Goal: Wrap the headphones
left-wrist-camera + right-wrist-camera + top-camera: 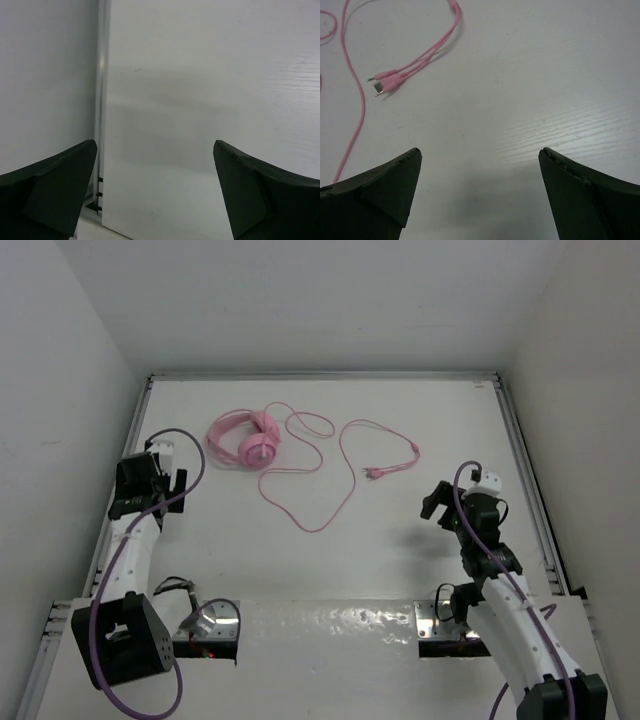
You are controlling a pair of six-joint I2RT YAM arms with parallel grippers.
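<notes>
White bench (400,570) enclosed by white walls; the headphones (252,443) lie flat at the far left of the bench; the cord (313,530) trails rightward in loose loops, ending in a plug (385,82) ahead of the right claw (480,192); right claw jaws apart, holding nothing; left claw (155,187) jaws apart, empty, beside the left rail (101,100), clear of the headphones.
</notes>
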